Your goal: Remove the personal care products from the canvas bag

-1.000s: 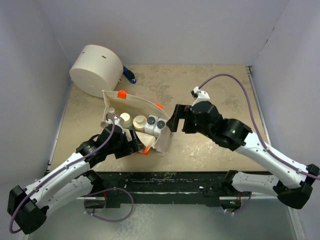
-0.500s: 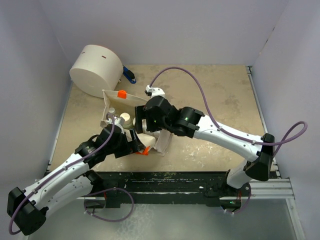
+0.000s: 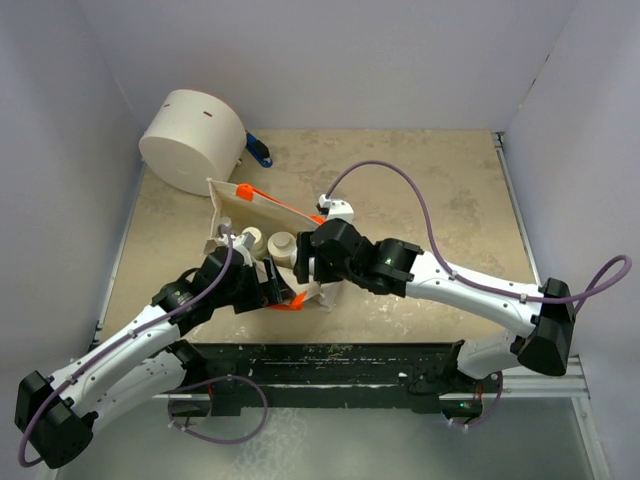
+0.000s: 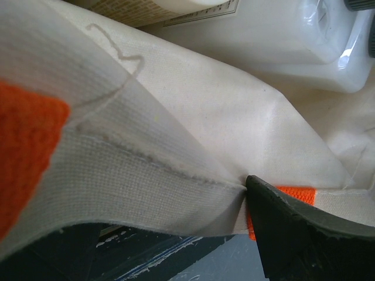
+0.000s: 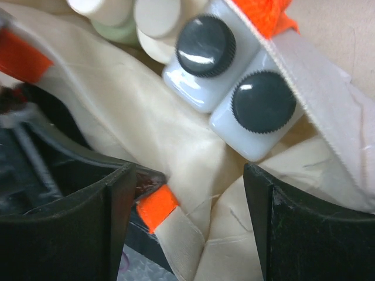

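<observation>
Left of the table's (image 3: 430,190) middle the bag (image 3: 243,212) stands open, mouth up, just in front of the cylinder (image 3: 192,140). Half a second ago the right arm reached across the bag's middle and hid most of what is in it. Now its wrist sits nearer and more to the right, over the bag's right end, and the cream bottle (image 3: 283,244) shows again beside a second pale cap. The bag's far wall has changed too: an orange strap (image 3: 285,205) now lies stretched along that rim, where earlier only a tab showed at the left corner.

The right gripper (image 5: 188,175) is above the bag, jaws spread wide, with nothing between them but loose cloth. The two square bottles (image 5: 204,44), dark caps up and touching side by side, lie just beyond its fingertips against the bag's right wall. The green bottle (image 5: 117,30) and the cream one are behind them. Every bottle in view is in the bag.

The left gripper (image 3: 272,287) has not moved from the bag's near rim. Its wrist view shows the hem running up against one finger (image 4: 293,234) with the cloth drawn taut, yet the jaws are open, and cloth hides the other finger.
</observation>
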Robot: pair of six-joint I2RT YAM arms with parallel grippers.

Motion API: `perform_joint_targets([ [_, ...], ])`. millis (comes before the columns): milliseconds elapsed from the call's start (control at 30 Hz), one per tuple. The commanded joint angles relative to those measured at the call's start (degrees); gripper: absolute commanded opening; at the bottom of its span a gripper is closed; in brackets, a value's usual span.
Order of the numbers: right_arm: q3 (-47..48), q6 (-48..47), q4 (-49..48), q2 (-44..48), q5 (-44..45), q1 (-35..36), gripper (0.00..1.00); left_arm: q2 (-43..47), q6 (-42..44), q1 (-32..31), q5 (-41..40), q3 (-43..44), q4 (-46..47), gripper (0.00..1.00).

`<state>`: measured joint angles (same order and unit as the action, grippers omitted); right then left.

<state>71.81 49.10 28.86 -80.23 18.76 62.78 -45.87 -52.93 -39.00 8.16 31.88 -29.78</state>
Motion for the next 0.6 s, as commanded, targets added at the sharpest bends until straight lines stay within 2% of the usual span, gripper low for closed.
perform_joint_targets([
  [0,-6.3,4.5,0.0,0.7,2.5,-0.2,0.74,-0.1,3.0,-0.7,7.8,-1.0,0.3,0.99],
  [100,-5.8,6.1,2.0,0.3,5.4,-0.2,0.68,-0.1,3.1,-0.7,8.1,-0.6,0.2,0.99],
  [233,-4.1,6.8,5.2,-0.3,9.6,-0.2,0.65,-0.4,3.0,-0.7,8.9,-0.6,0.7,0.99],
  [400,-1.5,5.6,5.2,-1.2,12.2,-0.2,0.58,-0.4,2.5,-0.7,9.8,-0.8,1.1,0.99],
  [567,1.0,8.3,5.8,-3.8,15.7,-0.3,0.55,-0.5,2.6,-0.7,9.9,-0.7,1.1,0.99],
])
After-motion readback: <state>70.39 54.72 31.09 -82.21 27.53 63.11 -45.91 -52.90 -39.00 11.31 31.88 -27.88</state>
